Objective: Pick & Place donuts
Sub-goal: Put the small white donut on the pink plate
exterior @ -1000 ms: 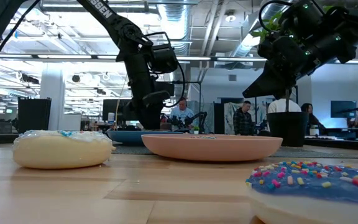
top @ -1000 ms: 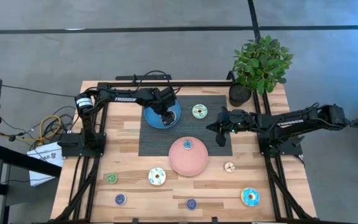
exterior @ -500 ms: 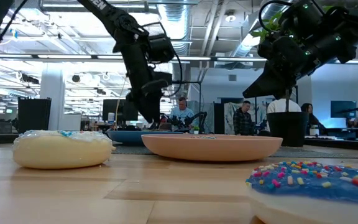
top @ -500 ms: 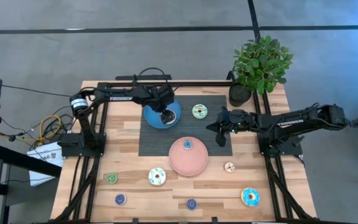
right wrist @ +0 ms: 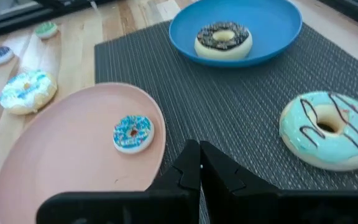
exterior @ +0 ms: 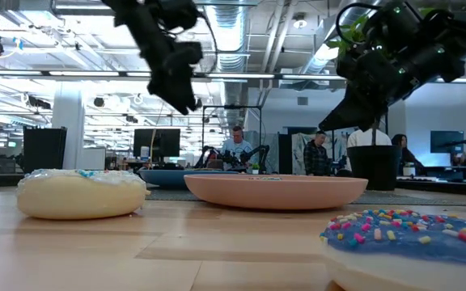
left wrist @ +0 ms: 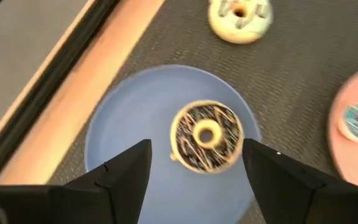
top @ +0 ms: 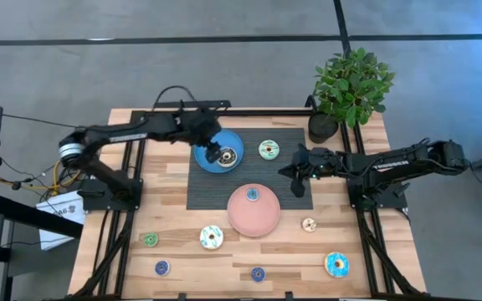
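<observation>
Overhead, office lights are shining beyond the wooden table (top: pixel 182 180). Lying flat, hole upward, the chocolate donut (left wrist: pixel 206 135) is sitting on the blue plate (left wrist: pixel 124 146) beneath the open left gripper (left wrist: pixel 196 163); the right gripper (right wrist: pixel 199 163) is hovering closed.

Nine donuts (top: pixel 269 150), one blue plate (top: pixel 206 160), one pink plate (top: pixel 253 215), one potted plant (top: pixel 350 84), two arms.

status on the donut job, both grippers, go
Left gripper open, empty, above the dark-iced donut lying on the blue plate. Right gripper shut, empty, over the mat beside the teal donut. Nothing in the way.
</observation>
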Controlling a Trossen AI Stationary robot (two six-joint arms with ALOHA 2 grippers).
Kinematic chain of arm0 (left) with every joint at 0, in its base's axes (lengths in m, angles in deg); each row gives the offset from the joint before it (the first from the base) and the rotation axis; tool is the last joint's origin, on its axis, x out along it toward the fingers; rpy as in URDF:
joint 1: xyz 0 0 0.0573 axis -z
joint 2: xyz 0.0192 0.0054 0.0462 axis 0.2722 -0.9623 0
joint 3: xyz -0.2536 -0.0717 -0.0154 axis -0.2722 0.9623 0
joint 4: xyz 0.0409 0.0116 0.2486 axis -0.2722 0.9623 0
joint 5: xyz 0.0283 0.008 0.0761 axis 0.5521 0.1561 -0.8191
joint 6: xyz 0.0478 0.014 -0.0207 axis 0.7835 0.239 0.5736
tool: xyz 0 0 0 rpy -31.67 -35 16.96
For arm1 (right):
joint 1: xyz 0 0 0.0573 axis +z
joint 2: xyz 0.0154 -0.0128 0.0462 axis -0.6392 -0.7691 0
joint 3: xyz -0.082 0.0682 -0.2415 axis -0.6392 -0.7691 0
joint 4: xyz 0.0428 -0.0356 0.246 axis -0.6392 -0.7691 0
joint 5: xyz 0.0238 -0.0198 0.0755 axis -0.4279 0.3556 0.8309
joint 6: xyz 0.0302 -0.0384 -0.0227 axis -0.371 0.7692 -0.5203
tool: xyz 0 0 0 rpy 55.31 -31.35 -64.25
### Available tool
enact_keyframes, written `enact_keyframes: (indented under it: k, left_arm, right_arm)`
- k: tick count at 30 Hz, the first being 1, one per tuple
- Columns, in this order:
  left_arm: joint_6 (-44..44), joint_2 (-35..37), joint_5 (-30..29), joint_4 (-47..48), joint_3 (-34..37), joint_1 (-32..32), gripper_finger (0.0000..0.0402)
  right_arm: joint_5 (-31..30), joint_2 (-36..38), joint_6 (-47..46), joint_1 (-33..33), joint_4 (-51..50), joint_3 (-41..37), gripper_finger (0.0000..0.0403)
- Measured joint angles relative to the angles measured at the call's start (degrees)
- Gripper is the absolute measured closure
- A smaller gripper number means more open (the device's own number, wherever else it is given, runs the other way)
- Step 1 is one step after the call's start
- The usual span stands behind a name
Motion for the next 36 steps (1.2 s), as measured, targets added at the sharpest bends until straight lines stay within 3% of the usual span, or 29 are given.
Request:
enact_keyframes:
  k: [4, 9, 16, 21, 29, 36]
  left_arm:
    - [-3.1, 9.2, 0.6, -7.2, 10.8, 1.0, 0.02]
    - [-8.5, 21.8, 4.8, -18.2, 25.7, 2.3, 0.028]
    - [-6.0, 35.4, 5.5, -26.9, 40.3, 6.7, 0.0393]
    - [-3.9, 39.6, 5.5, -26.7, 44.8, 7.8, 0.0392]
    - [-3.6, 39.5, 5.0, -24.9, 45.8, 8.1, 0.0401]
    - [8.0, 39.5, 7.4, -30.3, 45.8, 11.3, 0.0401]
  right_arm:
    - [0.0, 0.0, -0.5, 0.1, -1.7, 0.0, 0.0402]
    - [0.0, 0.0, -0.5, 0.1, -1.9, 0.0, 0.0402]
    - [0.0, 0.0, -0.6, 0.1, -1.7, 0.0, 0.0402]
    - [0.0, 0.0, -0.6, 0.0, -1.2, 0.0, 0.0402]
    - [0.0, 0.0, -0.5, 0.0, -0.6, 0.0, 0.0402]
    - [-0.1, 0.0, -0.9, 0.3, 2.7, 0.0, 0.0402]
